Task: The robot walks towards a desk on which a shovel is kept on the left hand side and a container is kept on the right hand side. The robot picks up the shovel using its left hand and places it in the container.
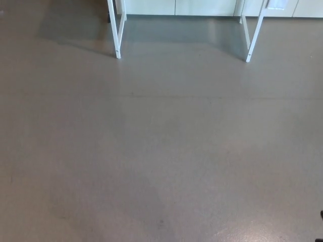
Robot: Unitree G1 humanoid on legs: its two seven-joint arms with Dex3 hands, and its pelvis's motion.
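Neither the shovel nor the container shows in the head view. Only the lower part of the desk is visible at the top of the picture: a white left leg (115,30) and a white right leg (254,34) standing on the grey floor. The desk's top is cut off by the picture's upper edge. No hand or arm of mine appears, except the dark fingertips of my right gripper at the lower right edge.
Grey floor (161,151) fills nearly the whole view between me and the desk. A white wall base or cabinet front (176,7) runs behind the desk legs. A small dark sliver (321,214) of my right gripper touches the right edge low down.
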